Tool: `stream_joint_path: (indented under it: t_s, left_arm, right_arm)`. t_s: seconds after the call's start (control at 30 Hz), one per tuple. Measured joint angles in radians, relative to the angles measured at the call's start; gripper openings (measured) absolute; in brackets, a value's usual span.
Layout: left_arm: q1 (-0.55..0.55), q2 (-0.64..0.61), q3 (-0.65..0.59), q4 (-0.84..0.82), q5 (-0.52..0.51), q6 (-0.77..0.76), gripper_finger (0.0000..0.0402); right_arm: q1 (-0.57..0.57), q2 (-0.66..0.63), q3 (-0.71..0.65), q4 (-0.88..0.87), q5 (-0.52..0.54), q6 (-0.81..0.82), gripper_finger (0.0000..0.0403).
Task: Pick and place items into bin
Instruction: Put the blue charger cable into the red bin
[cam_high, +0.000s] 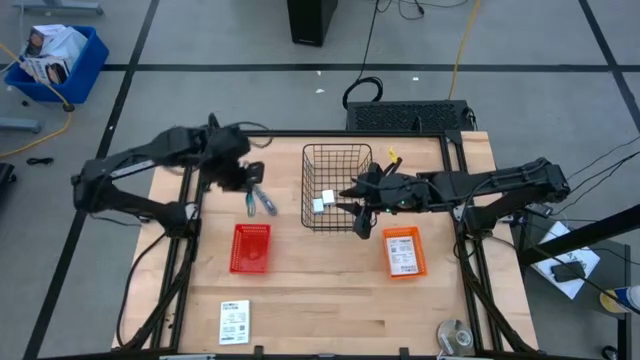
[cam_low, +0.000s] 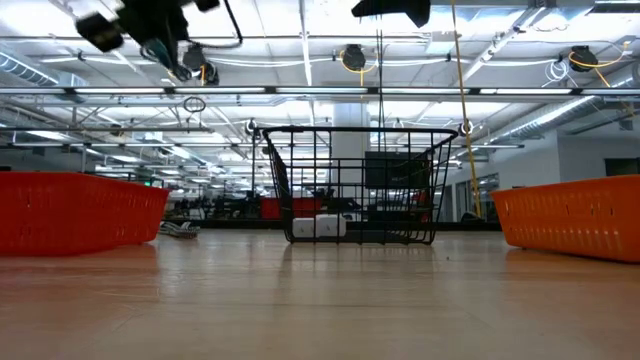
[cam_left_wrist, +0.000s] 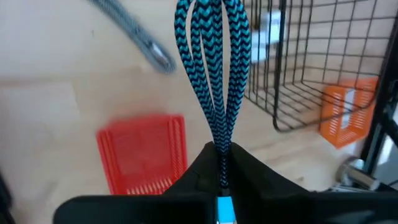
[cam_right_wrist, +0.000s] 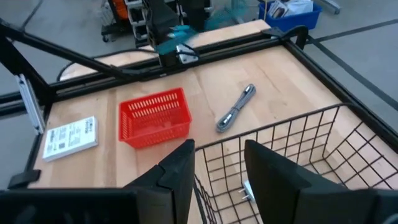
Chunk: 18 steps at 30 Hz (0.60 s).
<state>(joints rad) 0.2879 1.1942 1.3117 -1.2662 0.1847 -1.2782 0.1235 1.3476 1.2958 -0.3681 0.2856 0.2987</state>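
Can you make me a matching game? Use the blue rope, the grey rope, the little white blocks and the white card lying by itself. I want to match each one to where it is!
Things:
1. blue braided cord
2. grey cord
3. white blocks
4. white card

Places:
A. inside the wire basket
B. held in the left pincer
C. flat near the table edge
D. on the table right beside the wire basket

Pairs: 1-B, 2-D, 3-A, 4-C

White blocks (cam_low: 318, 227) blurred behind basket (cam_low: 355, 185) wires; left end effector (cam_low: 165, 45) motion-blurred.
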Motion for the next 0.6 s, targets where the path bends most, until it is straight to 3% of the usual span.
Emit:
stream_joint_path:
  t_s: [0.17,0.3,0.43,0.6]
  left_arm:
    - [-0.222,-0.019,0.000,-0.003,-0.126,-0.221,0.0036]
    - [-0.359,0.023,0.000,-0.024,-0.179,-0.338,0.0020]
    - [-0.446,0.092,0.000,-0.036,-0.185,-0.398,0.0014]
    - [-0.518,0.201,0.000,-0.030,-0.104,-0.459,0.0034]
  right_arm:
    - [0.000,0.000,0.000,0.004,-0.001,-0.035,0.0132]
    - [0.000,-0.009,0.000,-0.002,-0.002,-0.038,0.0132]
    - [0.001,-0.034,0.000,-0.006,-0.003,-0.061,0.0132]
    - [-0.005,-0.059,0.000,-0.005,-0.002,-0.087,0.0132]
